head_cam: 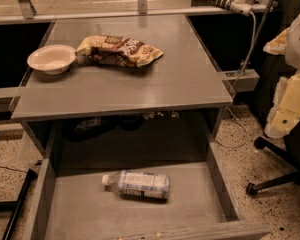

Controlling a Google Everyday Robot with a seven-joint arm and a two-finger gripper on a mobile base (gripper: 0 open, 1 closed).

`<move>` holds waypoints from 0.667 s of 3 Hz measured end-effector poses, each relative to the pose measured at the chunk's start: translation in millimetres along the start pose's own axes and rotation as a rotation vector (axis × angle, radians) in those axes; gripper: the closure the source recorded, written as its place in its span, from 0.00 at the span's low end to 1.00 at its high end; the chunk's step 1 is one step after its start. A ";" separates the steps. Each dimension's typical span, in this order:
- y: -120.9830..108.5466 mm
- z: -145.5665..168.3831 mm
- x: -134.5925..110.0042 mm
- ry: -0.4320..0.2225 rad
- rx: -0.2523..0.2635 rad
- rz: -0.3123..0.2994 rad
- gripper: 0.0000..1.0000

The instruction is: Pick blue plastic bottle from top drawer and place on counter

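Gripper [291, 106] seen right of the counter [180, 79], well apart; its grasp cannot be told.
The blue plastic bottle [140, 185] is laid sideways in the top drawer [190, 206], below the counter's front edge.

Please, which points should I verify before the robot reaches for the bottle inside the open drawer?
1. Top drawer pulled open: ok.
2. Blue plastic bottle lying on its side in the drawer, nothing on top of it: ok.
3. White cap on the bottle, at its left end: ok.
4. Counter has bare surface to the right of the snack bag and bowl: ok.
5. Gripper lined up above the bottle: no; it shows at the right edge, beside the counter.
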State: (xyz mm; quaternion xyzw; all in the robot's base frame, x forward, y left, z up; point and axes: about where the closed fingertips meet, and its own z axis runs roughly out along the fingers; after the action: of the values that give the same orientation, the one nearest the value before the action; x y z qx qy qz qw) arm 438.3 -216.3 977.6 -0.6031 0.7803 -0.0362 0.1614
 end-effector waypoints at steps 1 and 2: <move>0.0 0.2 -0.1 0.000 0.000 0.000 0.00; 3.2 14.5 -7.3 -0.026 -0.013 -0.020 0.00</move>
State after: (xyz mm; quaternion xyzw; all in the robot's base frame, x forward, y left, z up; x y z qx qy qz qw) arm 441.2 -206.4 964.6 -0.6125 0.7722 -0.0248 0.1670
